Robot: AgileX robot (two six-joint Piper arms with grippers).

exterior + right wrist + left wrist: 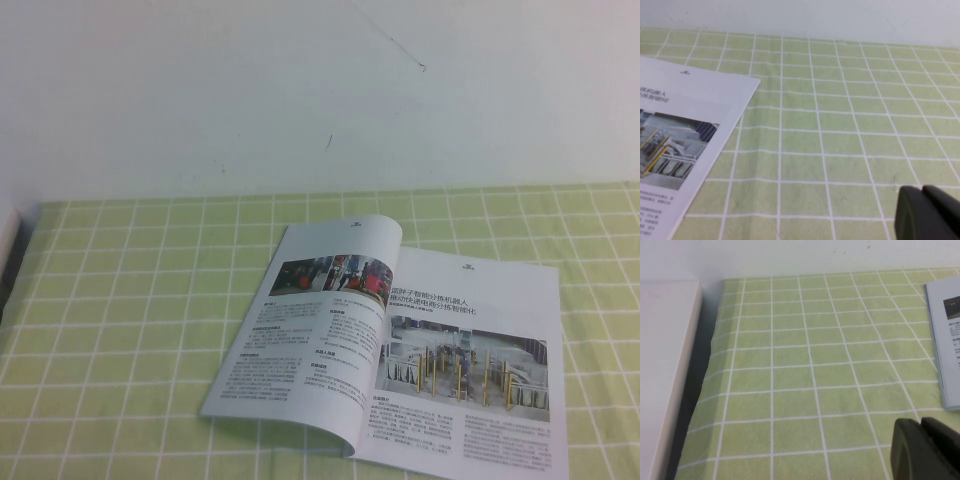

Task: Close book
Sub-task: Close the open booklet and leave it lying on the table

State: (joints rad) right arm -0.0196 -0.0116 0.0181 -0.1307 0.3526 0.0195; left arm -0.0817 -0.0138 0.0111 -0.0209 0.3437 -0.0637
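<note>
- So, high view: book (pixel 400 350) lies wide open, centre-right on the checked cloth (pixel 130 300). No arms showing, so closing hasn't started.
- Left wrist: left gripper (pixel 920 427) clenched on nothing, near the book's edge.
- Right wrist: right gripper (pixel 921 195) likewise clenched and empty, near the other page.

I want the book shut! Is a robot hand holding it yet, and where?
Nothing is held. The open book lies untouched on the tablecloth; the left gripper hovers off its left edge, the right gripper off its right edge.
</note>
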